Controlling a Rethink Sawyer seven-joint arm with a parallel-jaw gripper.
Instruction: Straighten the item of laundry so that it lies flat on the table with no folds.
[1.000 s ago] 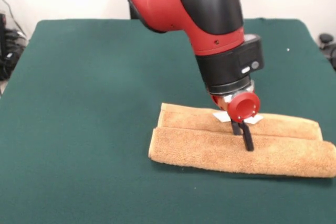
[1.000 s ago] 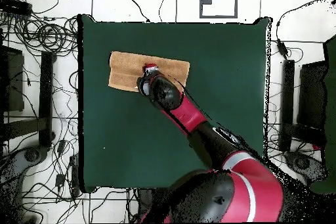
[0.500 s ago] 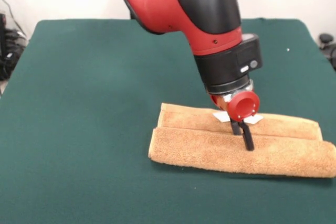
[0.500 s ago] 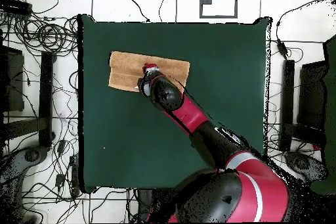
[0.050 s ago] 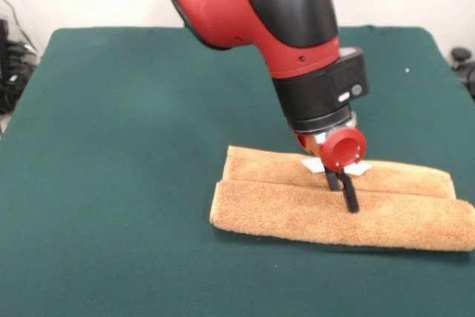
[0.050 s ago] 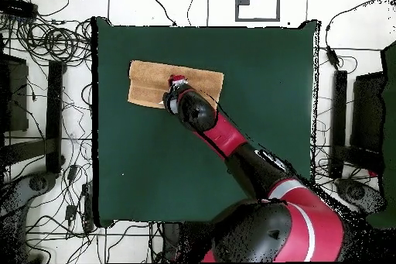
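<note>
- Towel (image 5: 297,209) of orange-tan terry cloth lies directly under the pincer (image 5: 347,197), folded lengthwise into a long band with two thick rolled layers, one nearer the camera in the front view and one behind it.
- Bench (image 5: 133,146) covered in dark green cloth carries the towel; in the overhead view the towel (image 6: 147,84) sits near one edge of the bench (image 6: 255,106), well away from the opposite side.
- Pincer tips come down onto the nearer layer, close to the seam between the two layers; the black fingers (image 5: 349,200) stand apart, and they look rested on the pile, though I cannot tell for sure whether cloth is caught between them.
- Small white tag (image 5: 359,170) shows on the farther layer, just behind the pincer and partly hidden by its red round cap (image 5: 343,149).
- Arm (image 5: 260,12), red and black, slants down to the pincer from above; in the overhead view it covers the middle of the towel, with the pincer (image 6: 175,84) barely showing.
</note>
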